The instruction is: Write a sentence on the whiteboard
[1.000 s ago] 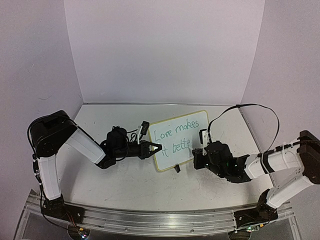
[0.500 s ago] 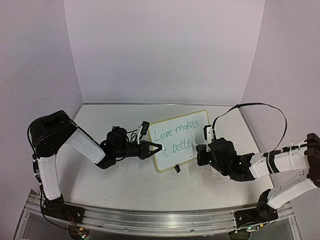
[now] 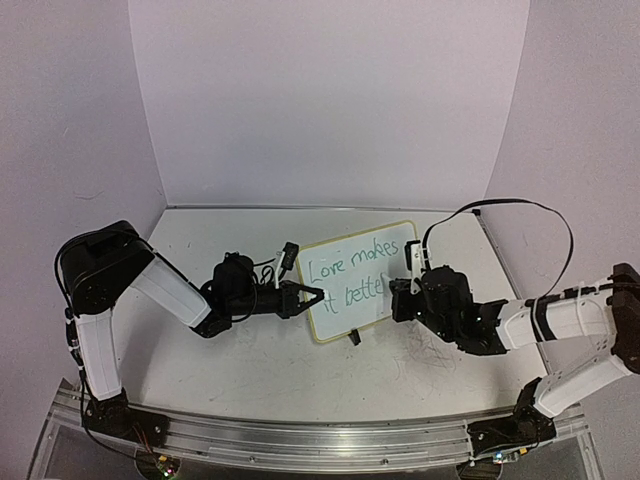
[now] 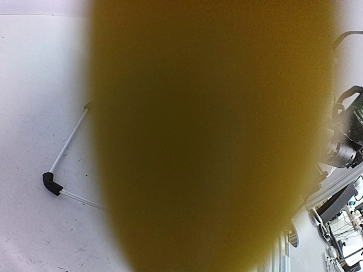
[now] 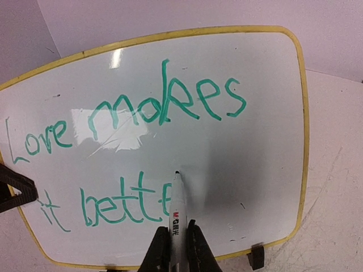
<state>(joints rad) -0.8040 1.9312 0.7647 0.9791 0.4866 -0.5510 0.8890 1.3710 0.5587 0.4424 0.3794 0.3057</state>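
The whiteboard [image 3: 362, 277] stands tilted on the table, yellow-framed, with "Love makes it bette" written on it in green. My left gripper [image 3: 317, 296] is shut on its left edge. In the left wrist view a yellow blur [image 4: 210, 141], very close to the lens, hides the fingers. My right gripper [image 5: 176, 245] is shut on a white marker [image 5: 176, 212]. The marker's tip rests on the whiteboard [image 5: 255, 141] just right of the last green "e". From above, the right gripper [image 3: 398, 298] sits at the board's lower right part.
A black clip foot [image 5: 257, 258] holds the board's lower edge, also seen from above as a foot [image 3: 354, 338]. A black elbow piece [image 4: 51, 183] with thin white rods lies on the table. Purple walls close in the back and sides. A black cable [image 3: 520, 212] loops over the right arm.
My right gripper has shifted a little up and along the second line with the marker. The left arm and the board have stayed still.
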